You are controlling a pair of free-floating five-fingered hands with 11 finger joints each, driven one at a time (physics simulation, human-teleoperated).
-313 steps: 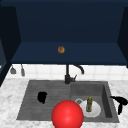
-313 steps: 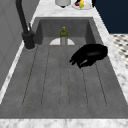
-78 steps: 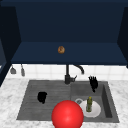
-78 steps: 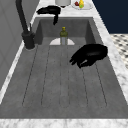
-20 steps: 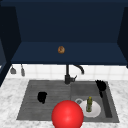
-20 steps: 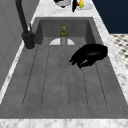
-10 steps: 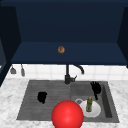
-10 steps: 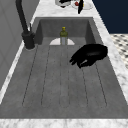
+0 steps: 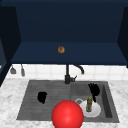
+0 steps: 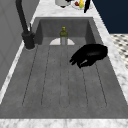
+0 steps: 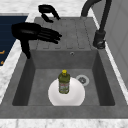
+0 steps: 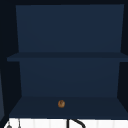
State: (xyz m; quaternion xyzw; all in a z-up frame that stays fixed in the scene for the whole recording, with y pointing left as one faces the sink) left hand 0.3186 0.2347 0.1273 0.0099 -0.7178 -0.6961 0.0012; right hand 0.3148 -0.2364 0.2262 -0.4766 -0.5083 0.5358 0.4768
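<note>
1. Two hands were recorded. The right hand [image 9: 94, 91] hovered over the sink basin [image 11: 37, 82], fingers straight and spread, holding nothing; in the right side view [image 11: 35, 33] it sat above the basin's edge by the drainboard, fingers extended toward the faucet side.
2. The left hand [image 9: 42, 97] hung over the ribbed drainboard [image 10: 50, 82]. In the left side view [image 10: 88, 55] its fingers were loosely curled with nothing between them; whether it touched the drainboard could not be told.
3. The green bottle [image 11: 64, 81] with a yellow cap stood upright on the white plate [image 11: 75, 96] on the basin floor, just beside the drain [image 11: 82, 79]. The right hand was near it but apart.
4. A red ball [image 9: 67, 115] at the front edge hid part of the plate and drainboard in the front view; its lower part was cut off.
5. The black faucet [image 9: 68, 75] stood behind the sink; its spout was cut off in both side views.
6. A small brown object [image 12: 61, 103] sat on the lowest cabinet shelf [image 12: 100, 107]; too blurred to identify.
7. Two hanging items [image 9: 22, 71] on the wall at left were indistinct.
8. Items on the far surface [image 10: 45, 7], partly cut off, were hard to make out.
</note>
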